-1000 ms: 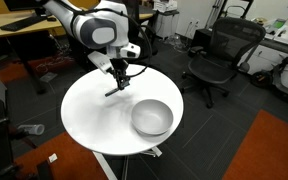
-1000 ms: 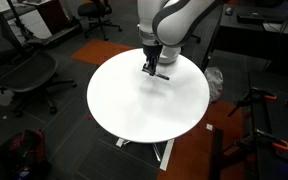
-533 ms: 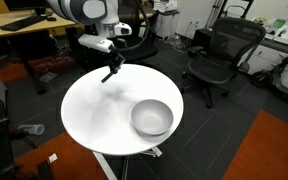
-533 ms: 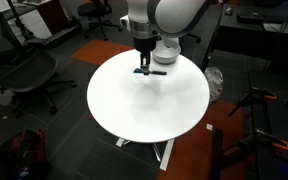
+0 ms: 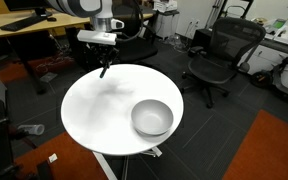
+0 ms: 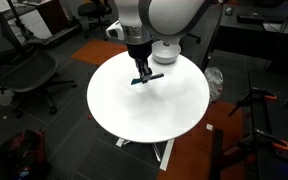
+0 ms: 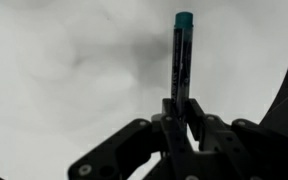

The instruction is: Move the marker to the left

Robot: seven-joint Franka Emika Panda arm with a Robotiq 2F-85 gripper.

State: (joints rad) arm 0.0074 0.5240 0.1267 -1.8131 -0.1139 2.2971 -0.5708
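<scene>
The marker (image 7: pixel 181 58) is a slim dark stick with a teal tip. In the wrist view it stands up between my fingers, and my gripper (image 7: pixel 181 112) is shut on its lower part. In an exterior view the gripper (image 5: pixel 104 67) hangs above the far left edge of the round white table (image 5: pixel 99 115). In an exterior view the gripper (image 6: pixel 141 75) holds the marker (image 6: pixel 148 78) roughly level, a little above the table top (image 6: pixel 134 110). The grey bowl (image 5: pixel 152 117) sits on the table's near right part, well away from the gripper.
Black office chairs (image 5: pixel 216 55) (image 6: pixel 24 75) stand around the table. A desk (image 5: pixel 19 28) is behind the arm. An orange rug (image 5: pixel 269 150) lies on the floor. The bowl also shows behind the arm (image 6: pixel 166 52).
My gripper has carried the marker up off the table and across it, away from the bowl toward the table's far edge.
</scene>
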